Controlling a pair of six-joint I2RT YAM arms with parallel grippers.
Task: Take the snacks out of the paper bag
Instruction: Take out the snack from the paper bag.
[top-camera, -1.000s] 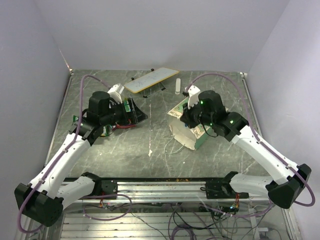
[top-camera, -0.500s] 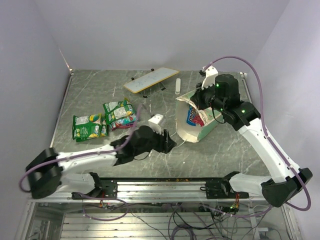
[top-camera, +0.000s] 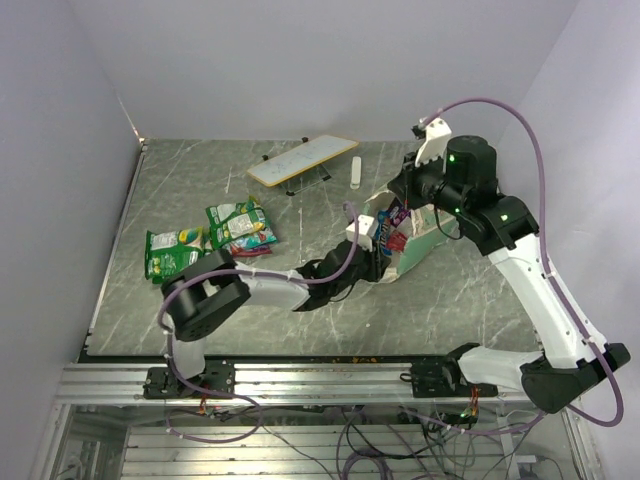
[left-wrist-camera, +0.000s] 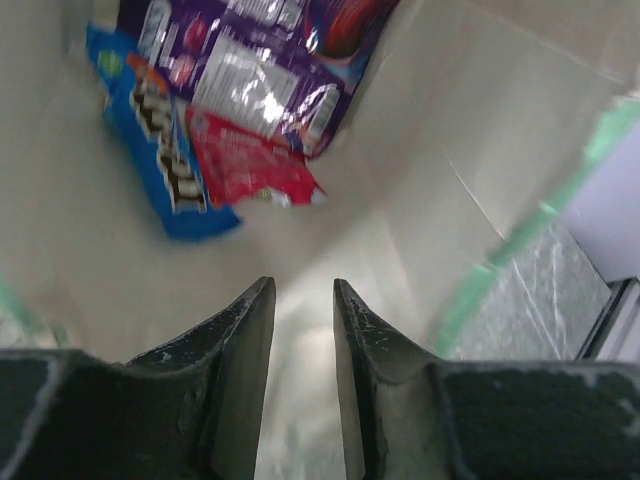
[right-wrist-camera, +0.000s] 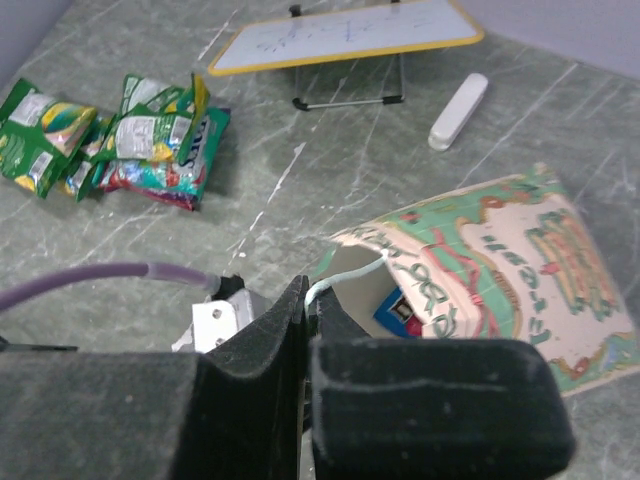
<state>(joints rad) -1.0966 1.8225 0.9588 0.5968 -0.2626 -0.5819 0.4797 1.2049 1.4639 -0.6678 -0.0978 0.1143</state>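
Observation:
The paper bag (top-camera: 425, 238) lies tilted on its side, mouth toward the left; its printed side (right-wrist-camera: 520, 250) faces up in the right wrist view. My right gripper (right-wrist-camera: 312, 292) is shut on the bag's cord handle (right-wrist-camera: 350, 275) and holds the mouth up. My left gripper (left-wrist-camera: 303, 292) is inside the bag, jaws a narrow gap apart with nothing between them. Ahead of it lie three snacks: a purple packet (left-wrist-camera: 260, 50), a blue packet (left-wrist-camera: 160, 150) and a red packet (left-wrist-camera: 250, 165). More snacks, green packets (top-camera: 178, 252) (top-camera: 240, 225), lie on the table at the left.
A white board on black legs (top-camera: 302, 158) stands at the back, with a small white oblong object (top-camera: 354, 171) beside it. My left arm (top-camera: 270, 288) stretches across the middle of the table. The bag's cream walls (left-wrist-camera: 450, 130) close in around the left fingers.
My left arm swung from the green packets at the left across the table and into the bag's mouth, its jaws narrowing. The right gripper lifted the handle up and to the right.

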